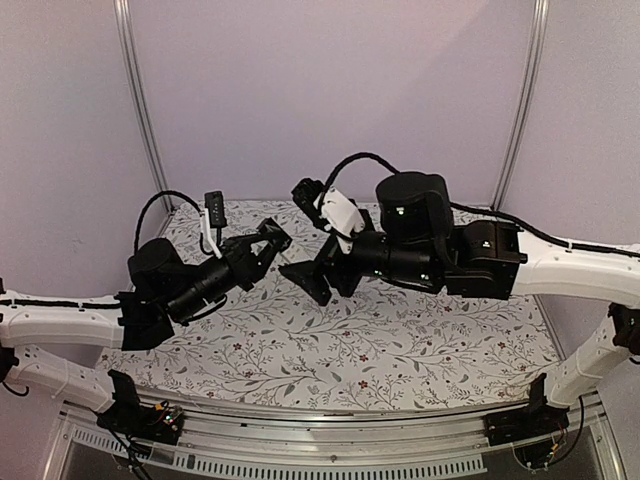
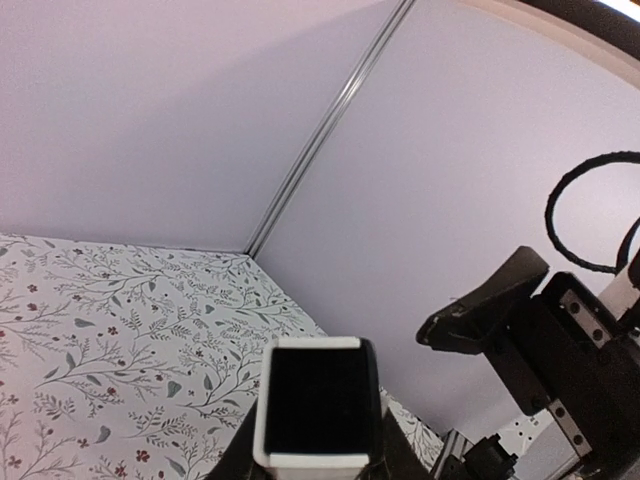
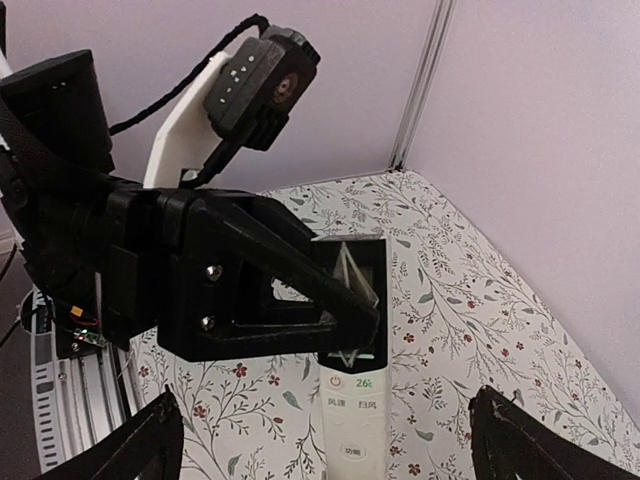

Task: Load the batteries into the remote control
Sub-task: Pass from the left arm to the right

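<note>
remote (image 3: 352, 425): held in the air above the flowered tabletop (image 1: 400, 350), gripped around its upper half; at 6 o'clock in the right wrist view, button face turned to that camera.
left jaws: pinching the remote across its thickness, reaching in from 9 o'clock in the right wrist view.
right jaws: spread wide and holding nothing, one at 7 o'clock and one at 5 o'clock of their own view, well apart from the remote's sides.
batteries: none in view from any camera; place unknown.
left wrist view: a white-rimmed dark rectangle at 6 o'clock, the remote's end; cannot tell whether screen or open bay.
writing: "26" with a degree-like mark in green, just right of a red power symbol (image 3: 335, 381); below, small Chinese labels, too small to read with confidence. No brand name visible.
handling: likely light, stiff and hollow; smooth plastic, so probably slippery against hard jaws; probably safe under a firm pinch on the long edges, less so on the screen.
where to hold: by judgement, on the long side edges near one end, leaving the back bay uncovered and facing the free jaws.
risk: may twist in the pinch under the push of seating a battery against its spring.
</note>
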You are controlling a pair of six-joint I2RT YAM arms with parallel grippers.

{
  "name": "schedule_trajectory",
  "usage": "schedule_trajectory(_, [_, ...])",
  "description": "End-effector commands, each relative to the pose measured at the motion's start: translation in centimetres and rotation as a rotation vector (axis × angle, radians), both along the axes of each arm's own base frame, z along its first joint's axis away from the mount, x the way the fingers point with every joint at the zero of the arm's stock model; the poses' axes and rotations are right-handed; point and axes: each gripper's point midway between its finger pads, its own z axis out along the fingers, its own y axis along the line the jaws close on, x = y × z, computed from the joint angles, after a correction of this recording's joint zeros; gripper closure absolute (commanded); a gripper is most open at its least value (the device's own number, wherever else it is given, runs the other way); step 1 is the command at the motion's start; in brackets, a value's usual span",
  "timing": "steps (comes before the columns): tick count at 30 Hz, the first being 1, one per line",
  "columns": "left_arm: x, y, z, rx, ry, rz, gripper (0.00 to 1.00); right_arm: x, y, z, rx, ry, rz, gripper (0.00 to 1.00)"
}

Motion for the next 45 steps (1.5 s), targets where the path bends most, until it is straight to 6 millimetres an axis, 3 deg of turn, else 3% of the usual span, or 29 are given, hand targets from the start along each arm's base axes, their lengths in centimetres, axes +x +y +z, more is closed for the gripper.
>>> schedule_trajectory(1, [0.5,0.7,0.2,-0.028,0.024,0.027,1.00,3.8,1.1,-1.9,-0.117,-0.100,-0.179,0.01])
schedule_trajectory(5, [0.6,1.1,0.1,-0.031,0.031,0.040,1.00,5.4,2.0,-3.7,-0.190,-0.133,-0.245,0.01])
schedule_trajectory(10, [0.8,1.1,-0.3,-0.037,0.054,0.040,1.00,6.1,2.7,-5.2,-0.232,-0.143,-0.258,0.07])
schedule_trajectory(14, [1.1,1.4,-1.0,-0.052,0.093,0.043,1.00,6.8,2.3,-7.1,-0.271,-0.121,-0.303,0.11])
schedule_trajectory(16, [1.3,1.6,-1.4,-0.065,0.115,0.043,1.00,7.0,2.0,-7.7,-0.263,-0.087,-0.303,0.21])
schedule_trajectory(20, [1.3,1.5,-1.8,-0.074,0.134,0.026,1.00,7.1,1.7,-8.0,-0.246,-0.054,-0.301,0.52])
schedule_trajectory(22, [1.4,1.3,-2.0,-0.079,0.148,0.014,1.00,7.2,1.8,-7.9,-0.243,-0.053,-0.292,0.57])
schedule_trajectory(28, [2.0,1.0,-3.4,-0.097,0.197,-0.003,1.00,7.8,2.0,-9.5,-0.280,-0.038,-0.287,0.50])
schedule_trajectory(35, [2.5,1.0,-4.8,-0.095,0.240,-0.010,1.00,8.2,1.6,-11.6,-0.307,0.020,-0.274,0.87])
schedule_trajectory(37, [2.8,1.1,-5.9,-0.080,0.256,-0.002,1.00,8.2,1.5,-12.2,-0.317,0.037,-0.270,0.96])
schedule_trajectory(40, [3.8,1.5,-9.0,-0.072,0.352,0.022,1.00,7.9,1.1,-13.5,-0.332,0.103,-0.241,0.99])
schedule_trajectory(45, [4.0,1.3,-13.5,-0.052,0.473,0.007,1.00,6.9,0.0,-17.8,-0.410,0.242,-0.221,1.00])
